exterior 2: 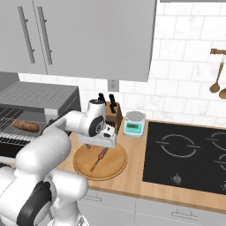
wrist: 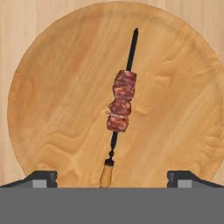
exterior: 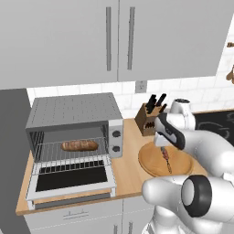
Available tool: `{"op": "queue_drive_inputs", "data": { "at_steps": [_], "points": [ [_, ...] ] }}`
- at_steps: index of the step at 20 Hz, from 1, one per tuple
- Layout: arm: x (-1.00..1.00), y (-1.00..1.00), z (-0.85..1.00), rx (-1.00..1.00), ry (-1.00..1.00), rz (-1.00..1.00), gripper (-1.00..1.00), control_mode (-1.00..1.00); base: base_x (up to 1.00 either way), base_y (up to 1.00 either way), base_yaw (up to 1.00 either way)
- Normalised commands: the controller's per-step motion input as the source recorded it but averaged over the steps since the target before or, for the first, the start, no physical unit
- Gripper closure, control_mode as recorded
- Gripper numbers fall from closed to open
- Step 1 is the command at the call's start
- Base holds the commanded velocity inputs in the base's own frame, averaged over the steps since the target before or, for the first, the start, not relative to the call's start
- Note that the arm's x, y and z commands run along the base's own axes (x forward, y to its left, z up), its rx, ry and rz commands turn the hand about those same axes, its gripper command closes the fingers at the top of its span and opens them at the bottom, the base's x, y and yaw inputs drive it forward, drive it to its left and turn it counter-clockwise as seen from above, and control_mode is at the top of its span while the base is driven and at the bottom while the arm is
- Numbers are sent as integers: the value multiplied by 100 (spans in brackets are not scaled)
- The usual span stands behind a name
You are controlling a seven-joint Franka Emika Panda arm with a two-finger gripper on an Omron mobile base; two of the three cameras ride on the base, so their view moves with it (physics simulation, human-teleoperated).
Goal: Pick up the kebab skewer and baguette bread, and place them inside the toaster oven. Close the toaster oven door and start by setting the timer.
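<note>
now your claw (wrist: 112, 177) hangs wide open over the kebab skewer (wrist: 121, 103) on the wooden plate (wrist: 52, 109); it looks light, stiff and thin, so pinch it at the meat chunks.

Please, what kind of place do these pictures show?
It looks like a home kitchen, rendered in simulation. A wooden counter carries a toaster oven and a knife block, a black cooktop is set into it, and grey wall cabinets hang above white tiles.
</note>
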Motion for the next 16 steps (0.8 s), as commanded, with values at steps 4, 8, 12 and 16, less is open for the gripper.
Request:
{"op": "queue_drive_inputs", "data": {
  "at_steps": [4, 8, 12, 16],
  "points": [
    [21, 0, -26, 0, 0, -8, -100, -100, 0, 0, 0],
    [21, 0, -37, 0, 0, -4, -100, -100, 0, 0, 0],
    [18, 0, -42, 0, 0, -1, -100, -100, 0, 0, 0],
    [9, -3, -38, 0, 0, 0, -100, -100, 0, 0, 0]
  ]
}}
